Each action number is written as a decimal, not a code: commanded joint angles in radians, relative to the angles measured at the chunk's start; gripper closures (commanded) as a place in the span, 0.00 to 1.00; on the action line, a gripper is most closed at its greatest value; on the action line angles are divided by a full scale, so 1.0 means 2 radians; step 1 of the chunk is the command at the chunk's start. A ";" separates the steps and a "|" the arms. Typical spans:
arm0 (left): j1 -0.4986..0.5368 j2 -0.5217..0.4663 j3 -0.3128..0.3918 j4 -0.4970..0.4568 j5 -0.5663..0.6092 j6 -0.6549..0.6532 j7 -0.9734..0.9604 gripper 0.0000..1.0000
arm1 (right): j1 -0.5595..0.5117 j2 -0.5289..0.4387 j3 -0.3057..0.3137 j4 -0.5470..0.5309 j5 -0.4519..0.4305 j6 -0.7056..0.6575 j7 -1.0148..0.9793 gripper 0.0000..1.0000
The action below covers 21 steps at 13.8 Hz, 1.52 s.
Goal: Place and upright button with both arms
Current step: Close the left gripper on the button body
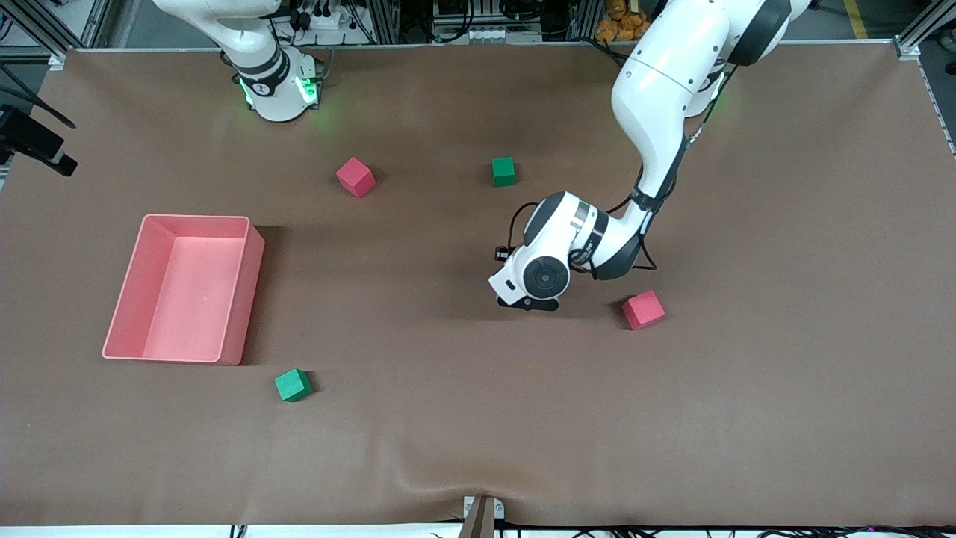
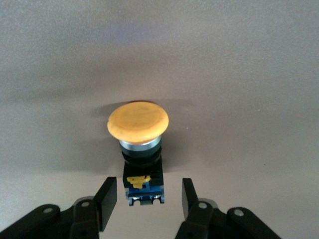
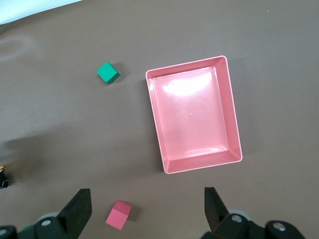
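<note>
The button [image 2: 139, 149] lies mid-bench, its black body between the half-closed left gripper [image 2: 144, 201], untouched. An off-centre squeeze could roll it away. The right gripper [image 3: 147, 209] waits wide open, empty.

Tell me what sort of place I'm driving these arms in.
Most likely a robotics lab bench, not a home or shop. A plain brown mat covers the table, aluminium frame posts and cable clutter line its edge by the arm bases, and only test props lie out: small foam cubes and an empty pink plastic bin.
</note>
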 commanded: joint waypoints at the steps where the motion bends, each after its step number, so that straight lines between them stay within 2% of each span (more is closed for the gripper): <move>1: -0.004 0.012 0.002 0.013 0.009 0.000 0.004 0.42 | -0.003 0.002 0.002 0.009 0.006 -0.003 0.005 0.00; 4: -0.004 0.012 0.002 0.013 0.011 -0.001 0.005 0.49 | -0.003 0.002 0.003 0.009 0.006 -0.003 0.005 0.00; 6: -0.004 0.012 0.002 0.013 0.011 0.000 0.005 0.59 | -0.003 0.002 0.002 0.009 0.006 -0.003 0.005 0.00; 8: -0.004 0.012 0.002 0.013 0.011 0.000 0.005 0.75 | -0.003 0.002 0.002 0.009 0.006 -0.003 0.005 0.00; 10: -0.004 0.011 0.005 0.013 0.013 0.000 0.011 1.00 | -0.003 0.002 0.002 0.009 0.006 -0.003 0.005 0.00; 14: -0.003 -0.010 0.006 0.014 0.019 -0.004 0.008 1.00 | -0.003 0.002 0.002 0.009 0.006 -0.004 0.005 0.00; 17: -0.010 -0.031 0.008 0.018 0.019 0.000 -0.067 1.00 | -0.003 0.002 0.003 0.009 0.006 -0.004 0.005 0.00; 18: -0.015 -0.033 0.009 0.032 0.022 0.000 -0.090 1.00 | -0.003 0.002 0.003 0.009 0.006 -0.004 0.005 0.00; 21: -0.022 -0.040 0.009 0.046 0.054 0.026 -0.140 1.00 | -0.003 0.002 0.003 0.009 0.006 -0.004 0.004 0.00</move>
